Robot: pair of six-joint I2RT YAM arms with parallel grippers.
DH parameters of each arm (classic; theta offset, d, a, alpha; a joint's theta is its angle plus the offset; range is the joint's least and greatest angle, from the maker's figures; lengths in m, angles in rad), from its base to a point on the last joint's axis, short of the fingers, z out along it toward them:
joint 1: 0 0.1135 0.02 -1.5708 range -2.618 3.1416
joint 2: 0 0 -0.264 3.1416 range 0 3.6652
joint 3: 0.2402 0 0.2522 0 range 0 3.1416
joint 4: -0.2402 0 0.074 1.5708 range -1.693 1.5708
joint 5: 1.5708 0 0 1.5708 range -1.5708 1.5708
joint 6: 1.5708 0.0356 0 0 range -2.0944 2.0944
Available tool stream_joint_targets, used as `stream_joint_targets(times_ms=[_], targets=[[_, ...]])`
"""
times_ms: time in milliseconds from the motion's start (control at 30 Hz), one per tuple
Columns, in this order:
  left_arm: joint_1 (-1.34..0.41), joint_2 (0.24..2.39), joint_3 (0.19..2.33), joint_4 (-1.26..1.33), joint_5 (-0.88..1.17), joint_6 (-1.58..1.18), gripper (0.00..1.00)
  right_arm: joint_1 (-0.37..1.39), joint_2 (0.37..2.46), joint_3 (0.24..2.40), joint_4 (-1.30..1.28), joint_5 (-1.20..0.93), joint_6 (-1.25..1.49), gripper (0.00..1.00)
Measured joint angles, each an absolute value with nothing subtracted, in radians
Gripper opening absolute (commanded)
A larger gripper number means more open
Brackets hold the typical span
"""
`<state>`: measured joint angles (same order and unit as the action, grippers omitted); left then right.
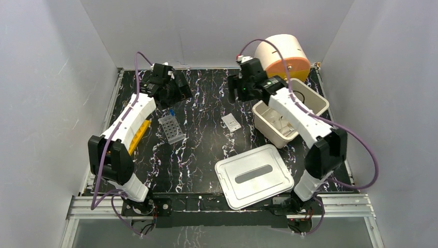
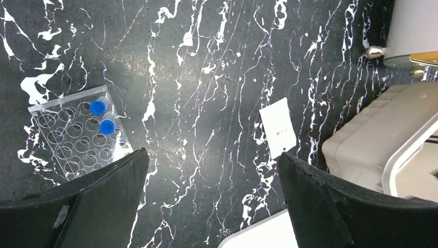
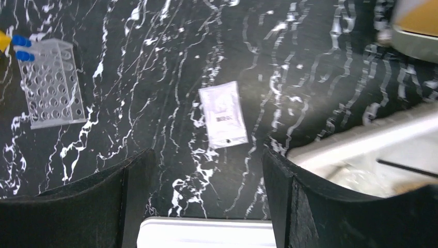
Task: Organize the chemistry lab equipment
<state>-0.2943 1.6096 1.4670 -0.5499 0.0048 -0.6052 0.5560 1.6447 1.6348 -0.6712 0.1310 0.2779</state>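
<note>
Both tools hang released and empty above the tabletop. The left tool has its black fingers spread wide, and the right tool is the same. The grey tube rack stands ahead and left of the left tool, with two blue-capped clear tubes upright in it. The white packet lies flat just ahead of the right tool, and the beige bin is to that tool's right.

The packet looks thin, so closing fingers may scrape the tabletop or skid it away. A careless descent could tip the light rack. Only the left wrist view shows the two caps sharply, seated in neighbouring holes. Only the top view shows the lid whole.
</note>
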Motion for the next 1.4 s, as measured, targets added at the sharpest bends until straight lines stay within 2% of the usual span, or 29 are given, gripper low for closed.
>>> stream_joint_targets(times_ms=[133, 533, 867, 1233, 1400], targets=[[-0.294, 1.589, 1.467, -0.55, 0.013, -0.603, 0.93, 0.622, 1.773, 1.687, -0.672, 0.136, 0.268, 0.8], [-0.291, 1.518, 1.467, -0.565, -0.068, -0.596, 0.85, 0.634, 2.108, 1.771, -0.764, 0.158, 0.268, 0.71], [-0.291, 1.518, 1.467, -0.561, -0.027, -0.587, 0.83, 0.639, 2.151, 1.774, -0.765, 0.202, 0.217, 0.67], [-0.291, 1.518, 1.467, -0.554, -0.014, -0.587, 0.83, 0.613, 2.247, 1.831, -0.759, 0.11, 0.163, 0.66], [-0.29, 1.518, 1.467, -0.554, -0.014, -0.587, 0.83, 0.599, 2.251, 1.833, -0.759, 0.072, 0.148, 0.52]])
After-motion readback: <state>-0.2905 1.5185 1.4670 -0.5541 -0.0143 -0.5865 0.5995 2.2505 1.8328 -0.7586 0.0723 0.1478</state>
